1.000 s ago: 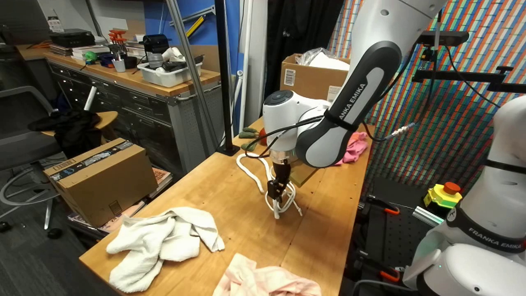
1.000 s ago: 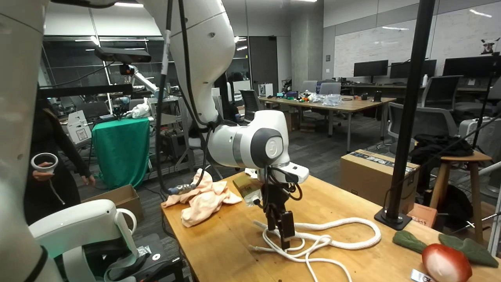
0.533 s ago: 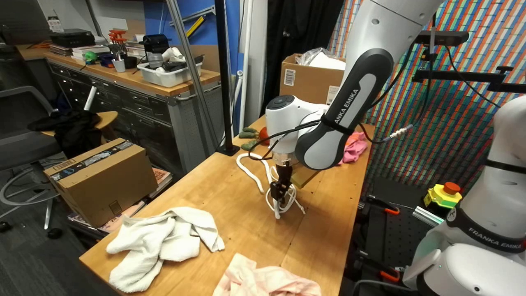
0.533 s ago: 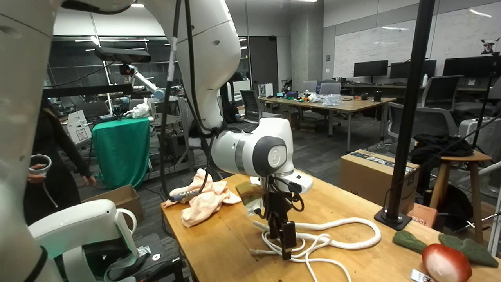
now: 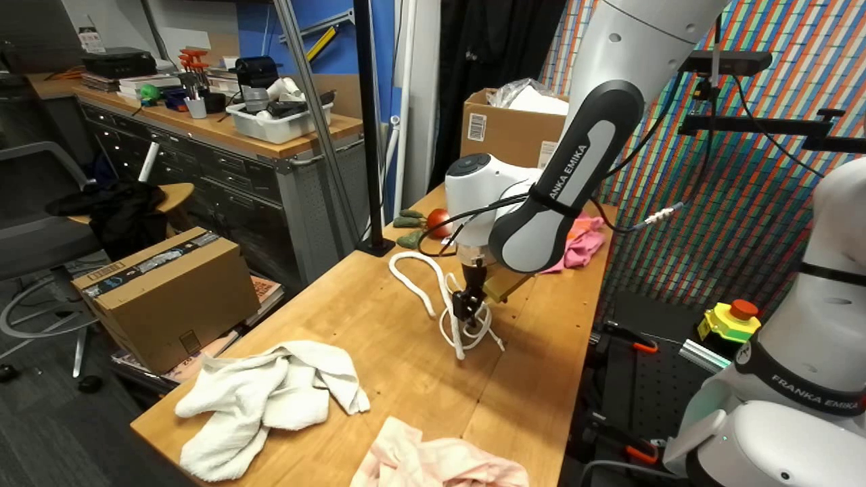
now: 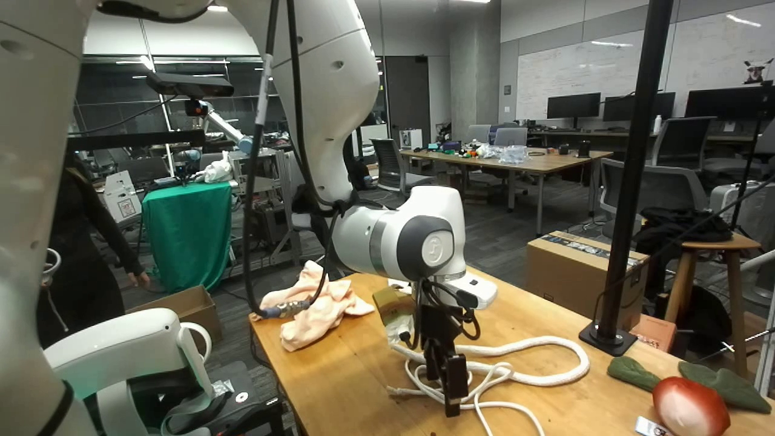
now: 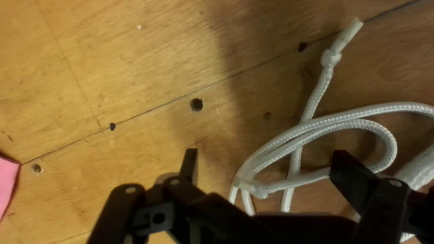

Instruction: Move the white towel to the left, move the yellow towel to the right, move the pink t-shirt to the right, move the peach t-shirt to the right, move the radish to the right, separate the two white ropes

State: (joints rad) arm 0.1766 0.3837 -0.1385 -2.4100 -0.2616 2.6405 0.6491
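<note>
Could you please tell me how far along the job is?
Seemingly done: seen from the robot, the white towel lies left, the pink t-shirt and radish right. Under way: the ropes, overlapping, with open fingers over them. Remaining: separating those, and probably shifting the peach t-shirt, which lies left. I can't see the yellow towel.

We now find the gripper [image 7: 265, 159] nearer the radish [image 5: 438, 222], loose ends of the white ropes [image 7: 296, 131] slightly shifted, and more radish showing past the arm [image 5: 575, 162].
</note>
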